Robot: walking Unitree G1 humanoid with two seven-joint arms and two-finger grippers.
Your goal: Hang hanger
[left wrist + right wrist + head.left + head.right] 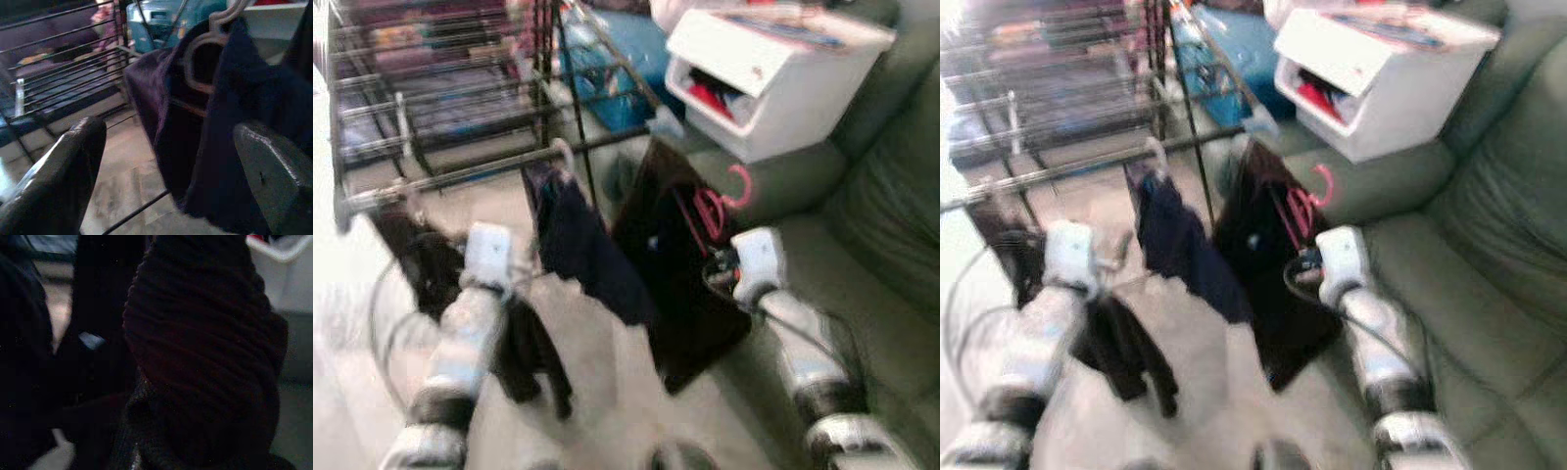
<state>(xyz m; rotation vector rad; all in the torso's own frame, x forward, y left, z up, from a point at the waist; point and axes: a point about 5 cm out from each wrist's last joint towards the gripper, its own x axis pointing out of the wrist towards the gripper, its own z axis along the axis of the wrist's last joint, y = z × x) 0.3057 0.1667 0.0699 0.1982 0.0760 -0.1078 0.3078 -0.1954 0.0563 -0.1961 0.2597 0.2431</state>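
A metal drying rack [440, 108] stands at the upper left. From its front bar [460, 173] hangs a navy garment [582, 240] on a pale hanger [215, 29]. My left gripper [171, 166] is open just short of that garment, with its fingers [73, 166] spread wide and nothing between them. Further right, a black garment [685, 294] carries a pink hanger [736, 188] whose hook sticks up free of the rack. My right gripper [715, 257] is pressed against this black garment, and dark ribbed fabric [195, 357] covers its wrist view. Another black garment [524, 352] droops by my left arm.
A green sofa [881, 255] runs along the right, with a white storage box [773, 69] of clothes on it. A blue bag [617, 64] lies behind the rack. Pale floor [607, 411] shows below the garments. The head views are blurred.
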